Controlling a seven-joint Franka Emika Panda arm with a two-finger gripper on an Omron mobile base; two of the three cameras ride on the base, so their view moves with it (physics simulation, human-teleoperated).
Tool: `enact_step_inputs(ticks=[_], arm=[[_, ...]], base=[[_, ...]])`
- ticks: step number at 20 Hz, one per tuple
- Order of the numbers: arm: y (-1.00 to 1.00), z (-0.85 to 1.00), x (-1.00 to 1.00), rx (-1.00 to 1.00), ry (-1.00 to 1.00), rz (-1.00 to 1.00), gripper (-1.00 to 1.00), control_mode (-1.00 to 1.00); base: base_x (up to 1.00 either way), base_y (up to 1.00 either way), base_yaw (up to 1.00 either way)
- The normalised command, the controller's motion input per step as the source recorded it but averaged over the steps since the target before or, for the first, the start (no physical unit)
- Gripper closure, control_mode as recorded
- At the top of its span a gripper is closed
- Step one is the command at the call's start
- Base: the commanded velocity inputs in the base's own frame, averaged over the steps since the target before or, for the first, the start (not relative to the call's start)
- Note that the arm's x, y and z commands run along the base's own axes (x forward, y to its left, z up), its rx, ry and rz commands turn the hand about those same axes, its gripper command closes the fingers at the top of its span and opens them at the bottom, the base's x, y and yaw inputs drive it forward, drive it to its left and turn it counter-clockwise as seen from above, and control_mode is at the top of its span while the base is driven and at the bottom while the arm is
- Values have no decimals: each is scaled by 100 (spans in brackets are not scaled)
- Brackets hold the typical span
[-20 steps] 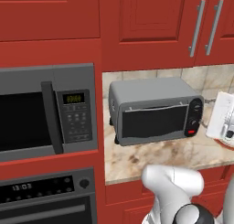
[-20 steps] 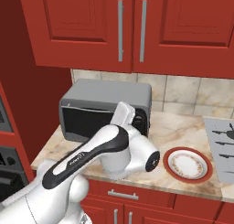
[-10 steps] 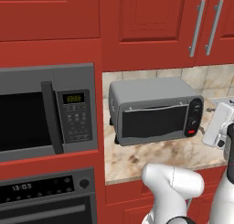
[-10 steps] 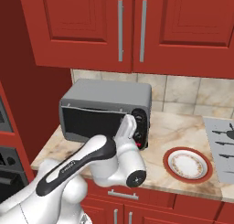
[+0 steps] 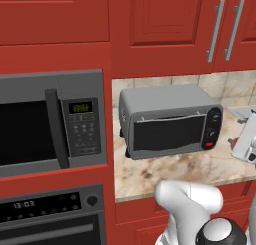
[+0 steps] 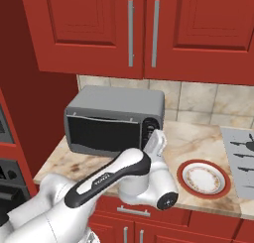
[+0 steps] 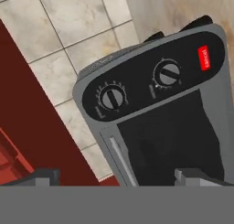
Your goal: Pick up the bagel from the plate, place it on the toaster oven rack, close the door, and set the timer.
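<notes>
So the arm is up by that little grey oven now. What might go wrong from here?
The toaster oven's door looks shut, and the plate beside it holds no bagel that I can see. If the bagel never reached the rack, timing would heat an empty oven. The open gripper faces the black panel with two knobs and a red button close together, so it might turn the wrong knob or bump the button.

Red cupboards (image 6: pixel 144 31) with long silver handles (image 6: pixel 131 33) hang high above the claw. A beige tiled wall (image 6: pixel 198 100) stands behind it, and a speckled stone counter (image 5: pixel 170 171) lies below. Far left sits a grey microwave (image 5: pixel 50 121).
</notes>
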Motion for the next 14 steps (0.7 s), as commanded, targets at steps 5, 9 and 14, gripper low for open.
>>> enact_step_inputs(ticks=[5, 9, 14], arm=[[-16, -3, 1, -21, 0, 0, -100, -100], [0, 0, 9, -26, 5, 0, -100, -100], [0, 0, 14, -25, 15, 0, -100, -100]], base=[[0, 0, 0], [0, 0, 0], [0, 0, 0]])
